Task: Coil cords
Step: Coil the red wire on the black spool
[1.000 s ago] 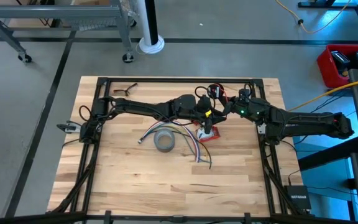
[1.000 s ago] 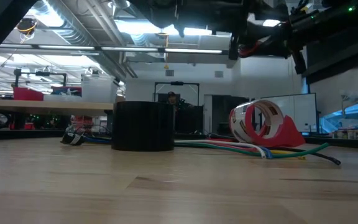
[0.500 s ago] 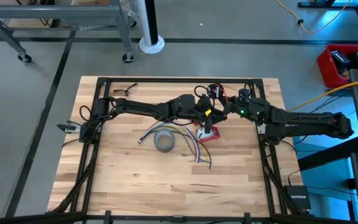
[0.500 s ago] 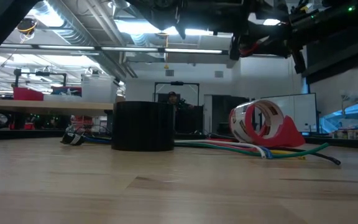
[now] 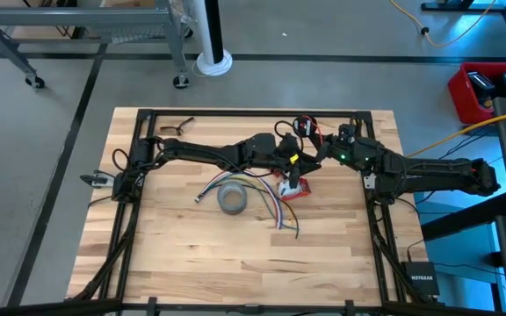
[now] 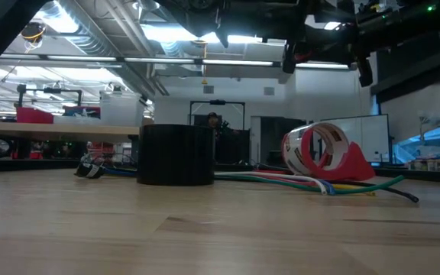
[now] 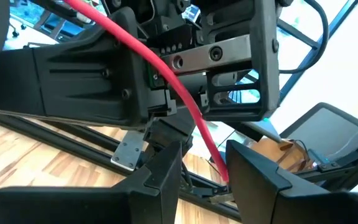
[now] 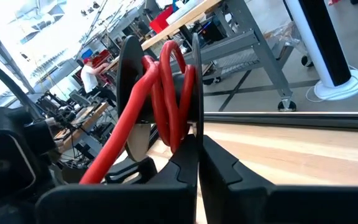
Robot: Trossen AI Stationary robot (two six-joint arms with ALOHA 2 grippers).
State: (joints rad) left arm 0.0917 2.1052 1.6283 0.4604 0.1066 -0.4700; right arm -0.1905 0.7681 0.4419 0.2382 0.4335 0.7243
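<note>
Risking a slipped loop: the red wire point(image 7: 166, 74) runs slack between the part-open fingers of the left gripper point(image 5: 293, 159), not pinched, to a spool point(image 8: 160, 99) clenched in the right gripper point(image 5: 316, 151) just beside it; a tug could unwind it. Wooden table point(image 5: 191, 254) beneath both, holding a tape roll point(image 5: 232, 198) and loose cords point(image 5: 275, 211); workshop room beyond, a person point(image 8: 92, 71) at a bench.

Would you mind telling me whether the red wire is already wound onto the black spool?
Partly wound: several loops of red wire sit between the black spool's flanges, while a loose length runs off toward the left gripper.
</note>
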